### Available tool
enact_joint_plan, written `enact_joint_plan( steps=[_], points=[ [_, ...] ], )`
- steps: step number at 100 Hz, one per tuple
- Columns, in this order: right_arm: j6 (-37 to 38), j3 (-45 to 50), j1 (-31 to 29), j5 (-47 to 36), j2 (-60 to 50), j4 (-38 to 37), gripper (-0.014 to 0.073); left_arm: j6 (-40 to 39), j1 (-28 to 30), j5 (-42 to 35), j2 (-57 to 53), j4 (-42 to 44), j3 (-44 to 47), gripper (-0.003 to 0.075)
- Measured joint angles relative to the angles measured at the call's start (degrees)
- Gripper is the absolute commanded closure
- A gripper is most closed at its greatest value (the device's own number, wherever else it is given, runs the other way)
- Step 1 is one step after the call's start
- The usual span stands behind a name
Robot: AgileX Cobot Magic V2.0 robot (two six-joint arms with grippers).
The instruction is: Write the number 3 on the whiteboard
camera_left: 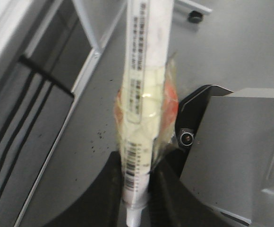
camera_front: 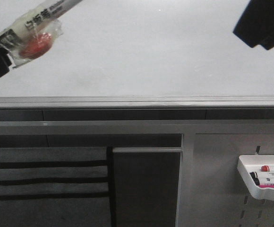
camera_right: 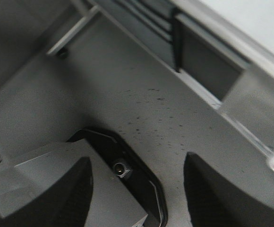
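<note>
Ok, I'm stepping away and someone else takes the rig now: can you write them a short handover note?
Left gripper: shut on the marker, which is wrapped in clear tape with a red piece, held up at the whiteboard's left side.
Right gripper: open, holding nothing.
Done: marker picked up.
Left: no 3 shows on the visible part of the board; the digit is yet to be written.
Spare markers sit in the white tray at lower right.

Office or lab test space: large glossy white whiteboard point(camera_front: 141, 52), below it grey perforated panel point(camera_front: 222, 189) holding white marker tray point(camera_front: 262, 182).
</note>
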Motion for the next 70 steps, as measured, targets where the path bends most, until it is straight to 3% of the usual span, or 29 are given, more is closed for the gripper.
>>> enact_joint_plan(
  steps=[10, 24, 70],
  points=[
    [-10.9, -2.8, 1.1, 4.5, 3.4, 5.8, 0.0218, 3.3, -3.1, 0.3, 0.0, -2.2, -0.1, 0.0741],
    [-18.7, -6.3, 5.2, 6.5, 6.3, 8.0, 0.0218, 5.3, -6.6, 0.3, 0.0, -3.0, -0.1, 0.0741],
    [-28.0, -12.7, 17.3, 5.5, 11.1, 8.5, 0.0218, 6.1, -8.3, 0.2, 0.0, -3.3, -0.1, 0.0741]
  ],
)
